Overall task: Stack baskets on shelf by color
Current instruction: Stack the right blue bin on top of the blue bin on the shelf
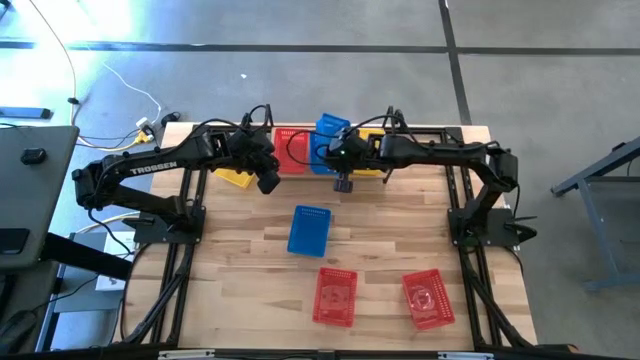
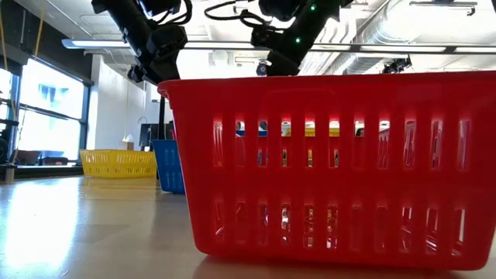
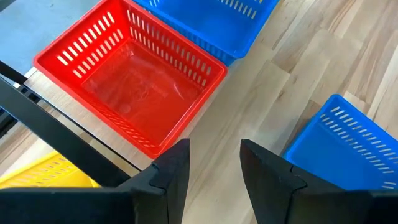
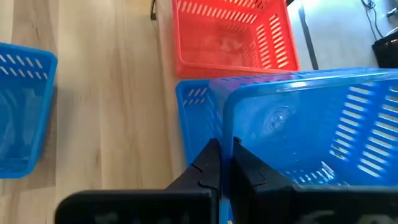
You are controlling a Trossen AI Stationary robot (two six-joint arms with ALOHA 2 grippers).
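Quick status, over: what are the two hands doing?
Right hand shut on blue basket above another blue one. Left hand open, empty, near red basket. Nothing blocking.

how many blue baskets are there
3. One blue basket lies alone mid-table. Another sits on the shelf beside the red one, and the right gripper holds the third tilted over it. None seem hidden.

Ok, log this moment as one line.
right gripper: shut on blue basket rim, above shelf's blue basket | left gripper: open, empty, near red basket
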